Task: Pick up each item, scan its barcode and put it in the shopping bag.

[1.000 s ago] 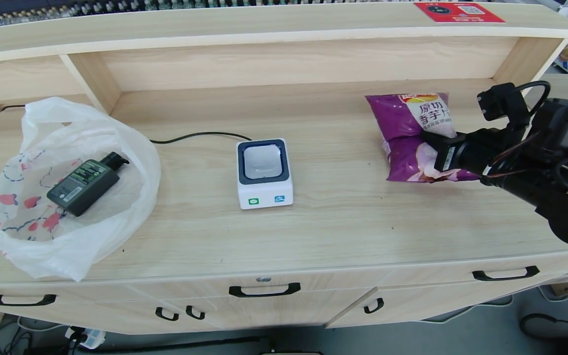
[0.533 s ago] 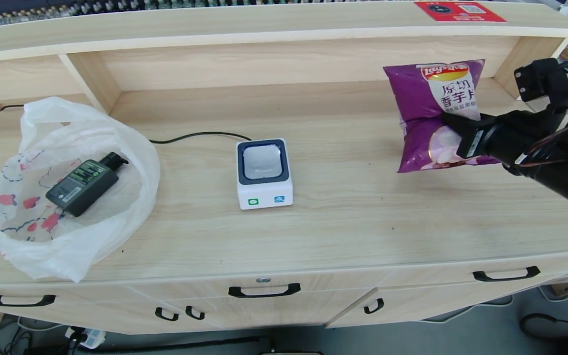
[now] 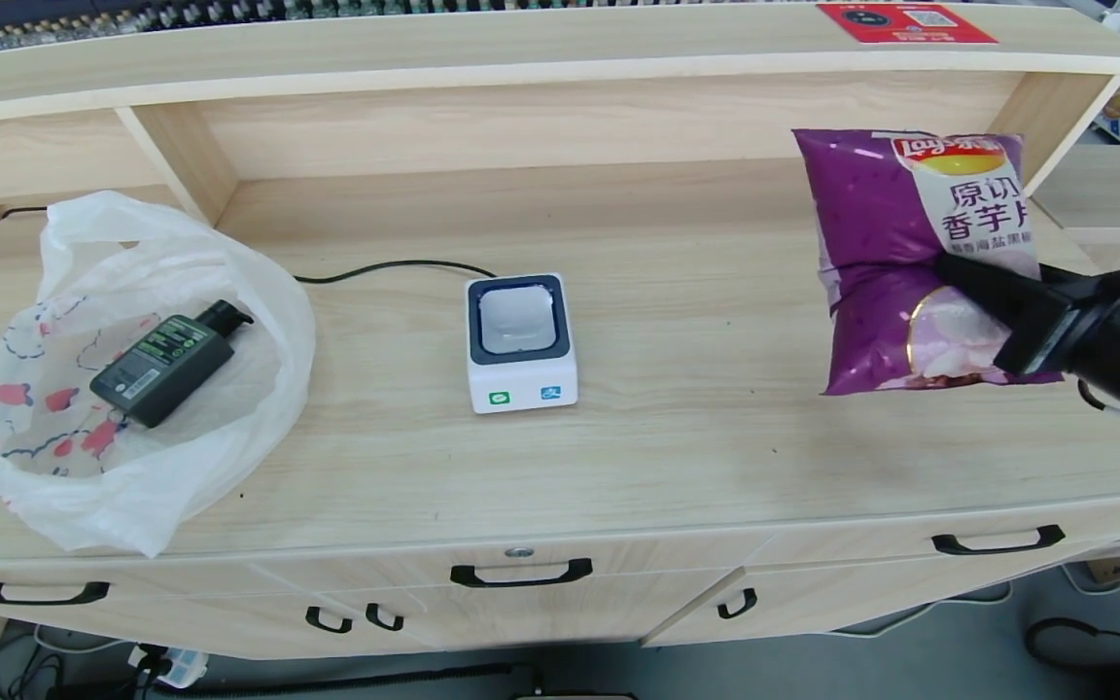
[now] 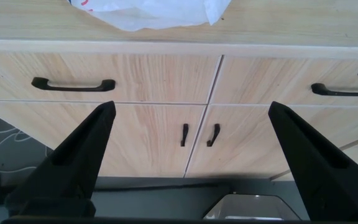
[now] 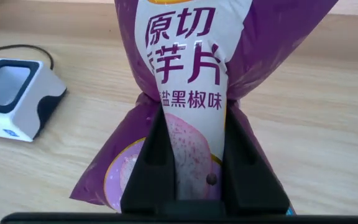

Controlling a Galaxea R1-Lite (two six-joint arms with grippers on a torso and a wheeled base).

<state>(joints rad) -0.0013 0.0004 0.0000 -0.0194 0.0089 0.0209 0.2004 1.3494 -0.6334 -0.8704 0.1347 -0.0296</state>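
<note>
The right tool [image 3: 951, 274] is matte black, a blocky housing that narrows into flat, blunt-tipped fingers [image 5: 157, 155]. A thin pale wire [image 3: 1104, 406] loops at its 5 o'clock side. The left tool [image 4: 191, 107] has two plain black wedge-shaped fingers [image 4: 73, 168], broad at the base and tapering to points.
</note>
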